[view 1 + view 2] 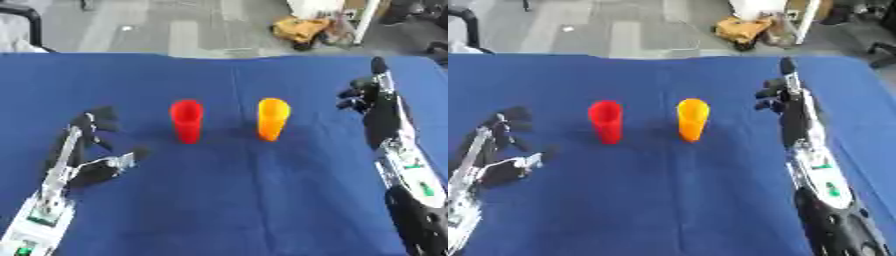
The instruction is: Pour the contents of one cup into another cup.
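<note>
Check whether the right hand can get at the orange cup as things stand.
Probably yes: the right hand is beside the orange cup, with only bare cloth between; the red cup stands on the far side.

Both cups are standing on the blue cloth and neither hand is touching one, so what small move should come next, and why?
Probably bring the left hand in toward the red cup, its nearer cup. Both it and the orange cup stand upright and unheld, and the right hand is held farther away.

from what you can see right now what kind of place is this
Probably a lab or workshop test bench: a table under a blue cloth, only a red cup and an orange cup staged, clutter on bare grey floor behind.
</note>
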Tool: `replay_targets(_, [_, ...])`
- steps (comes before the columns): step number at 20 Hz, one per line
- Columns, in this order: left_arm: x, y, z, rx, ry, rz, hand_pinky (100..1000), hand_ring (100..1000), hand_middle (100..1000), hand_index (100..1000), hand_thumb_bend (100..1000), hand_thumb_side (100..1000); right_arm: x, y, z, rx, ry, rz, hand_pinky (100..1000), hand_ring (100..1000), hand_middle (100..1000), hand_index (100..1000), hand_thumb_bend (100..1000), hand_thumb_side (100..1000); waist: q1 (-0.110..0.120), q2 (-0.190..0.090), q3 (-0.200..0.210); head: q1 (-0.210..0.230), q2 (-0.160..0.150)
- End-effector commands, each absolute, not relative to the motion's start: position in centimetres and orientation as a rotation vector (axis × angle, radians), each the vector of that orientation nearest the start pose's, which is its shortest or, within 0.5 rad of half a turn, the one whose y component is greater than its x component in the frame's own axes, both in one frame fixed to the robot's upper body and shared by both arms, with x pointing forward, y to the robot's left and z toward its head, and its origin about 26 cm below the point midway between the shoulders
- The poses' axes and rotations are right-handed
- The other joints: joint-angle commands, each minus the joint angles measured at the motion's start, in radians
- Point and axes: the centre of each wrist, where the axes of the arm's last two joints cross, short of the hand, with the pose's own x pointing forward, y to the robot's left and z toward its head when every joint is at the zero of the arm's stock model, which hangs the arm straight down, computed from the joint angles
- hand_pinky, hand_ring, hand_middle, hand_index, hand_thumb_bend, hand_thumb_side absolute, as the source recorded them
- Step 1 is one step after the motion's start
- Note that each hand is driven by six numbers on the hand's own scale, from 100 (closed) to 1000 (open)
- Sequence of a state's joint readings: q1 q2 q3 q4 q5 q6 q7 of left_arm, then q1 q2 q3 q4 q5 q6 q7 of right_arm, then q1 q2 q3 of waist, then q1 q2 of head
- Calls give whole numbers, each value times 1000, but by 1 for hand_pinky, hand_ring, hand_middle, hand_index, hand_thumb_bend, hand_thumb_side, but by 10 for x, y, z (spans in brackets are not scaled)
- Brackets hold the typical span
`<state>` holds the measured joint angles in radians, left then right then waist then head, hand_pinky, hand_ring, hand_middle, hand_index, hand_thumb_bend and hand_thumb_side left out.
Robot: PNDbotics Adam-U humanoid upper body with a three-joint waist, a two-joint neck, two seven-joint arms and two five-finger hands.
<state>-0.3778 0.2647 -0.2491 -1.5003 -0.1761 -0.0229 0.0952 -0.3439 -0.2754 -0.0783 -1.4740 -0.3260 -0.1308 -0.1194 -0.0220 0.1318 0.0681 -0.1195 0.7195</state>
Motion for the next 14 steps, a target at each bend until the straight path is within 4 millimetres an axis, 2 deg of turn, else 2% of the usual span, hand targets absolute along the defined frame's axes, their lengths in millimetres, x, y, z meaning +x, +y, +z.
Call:
replay_targets(1, [361, 211, 85, 247, -1889, -575, 452, 677, 696, 824, 830, 315, 363, -303, 97, -11, -1972, -134, 423, 521, 371, 504, 411, 759, -1, -14, -3, 5, 3])
replay_targets(7, [389, 187, 87, 276, -1898, -605, 449, 675, 696, 824, 832, 306, 363, -301, 95, -2, -1966, -132, 422, 521, 370, 504, 409, 760, -7, -11, -15, 11, -2])
replay_targets(14, [409, 175, 76, 308, -1898, -631, 446, 674, 696, 825, 823, 302, 364, -299, 94, 5, -1965, -133, 422, 521, 370, 504, 409, 761, -12, -8, -28, 15, -1])
